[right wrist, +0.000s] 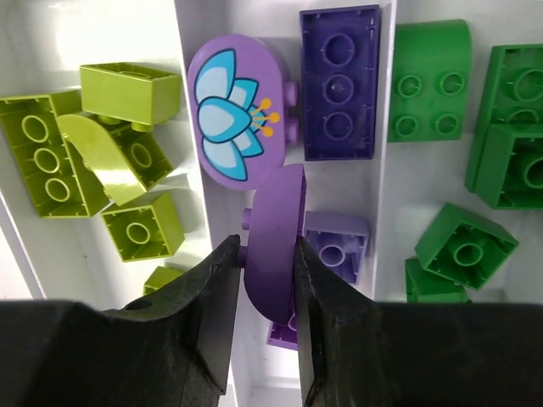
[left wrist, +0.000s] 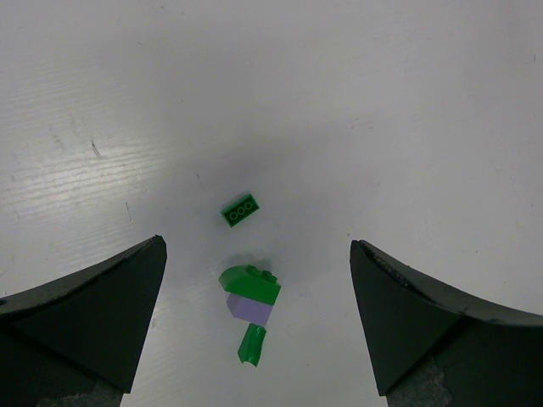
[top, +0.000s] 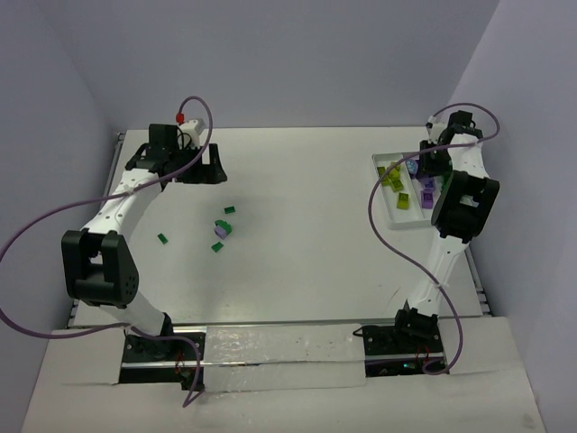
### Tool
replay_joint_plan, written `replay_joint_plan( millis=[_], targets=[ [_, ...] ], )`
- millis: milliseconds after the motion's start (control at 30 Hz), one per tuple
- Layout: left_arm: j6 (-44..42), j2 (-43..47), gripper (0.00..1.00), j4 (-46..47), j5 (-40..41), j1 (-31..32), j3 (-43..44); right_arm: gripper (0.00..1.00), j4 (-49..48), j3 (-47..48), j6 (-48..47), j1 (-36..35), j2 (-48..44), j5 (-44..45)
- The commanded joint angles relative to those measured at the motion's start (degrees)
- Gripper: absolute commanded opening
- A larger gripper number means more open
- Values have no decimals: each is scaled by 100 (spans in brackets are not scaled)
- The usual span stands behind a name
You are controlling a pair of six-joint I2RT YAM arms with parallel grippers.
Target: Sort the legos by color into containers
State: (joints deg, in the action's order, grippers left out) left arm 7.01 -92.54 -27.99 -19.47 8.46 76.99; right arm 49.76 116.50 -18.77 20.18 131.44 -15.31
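Arm (top: 464,198) seemingly hides part of containers (top: 401,222).

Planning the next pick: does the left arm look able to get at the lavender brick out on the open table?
Likely yes. The left gripper is open and points toward the lavender brick, and nothing lies between them. A green brick touches the lavender brick, though, and may come along.

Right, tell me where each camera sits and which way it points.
Top external: above and behind the arm bases, facing down onto the table; the left arm and right arm show.
Left wrist: on the left arm, facing down past its open left claw at a green brick.
Right wrist: over the white trays, right claw pinching a purple curved brick.
Shared: top external and left wrist both show that green brick.
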Motion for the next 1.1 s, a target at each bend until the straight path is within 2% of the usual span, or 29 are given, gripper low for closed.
replay_joint_plan(
  millis=[0, 67, 133, 200, 333, 467, 567, 700, 833, 1067],
  targets=[
    [-50, -27, 99, -66, -101, -46, 281, 56, -54, -128, 163, -40, -92, 45],
    [-64, -28, 99, -71, -25, -51, 250, 66, -73, -195, 185, -54, -140, 82],
    [-95, -31, 99, -75, -10, -69, 227, 69, -86, -243, 203, -66, -187, 85],
    [-212, -19, 99, -101, 48, -86, 189, 82, -85, -316, 220, -93, -359, 72],
    [-573, 64, 97, -215, 118, -90, 71, 83, -10, -371, 223, -172, -728, -25],
    [-1090, 183, 87, -305, 234, -81, -302, 84, -59, -506, 312, -318, -1311, -219],
    [-1481, 183, 77, -478, 181, -37, -642, 86, -63, -576, 444, -698, -1834, -358],
    [-1743, 150, 76, -616, 262, 80, -840, 87, -35, -717, 537, -1128, -2242, -446],
    [-1660, 10, 73, -785, 484, 248, -849, 88, -183, -1085, 661, -1485, -2689, -522],
    [-1670, -59, 69, -672, 567, 589, -1213, 89, -204, -1369, 807, -1675, -2816, -736]
  ],
)
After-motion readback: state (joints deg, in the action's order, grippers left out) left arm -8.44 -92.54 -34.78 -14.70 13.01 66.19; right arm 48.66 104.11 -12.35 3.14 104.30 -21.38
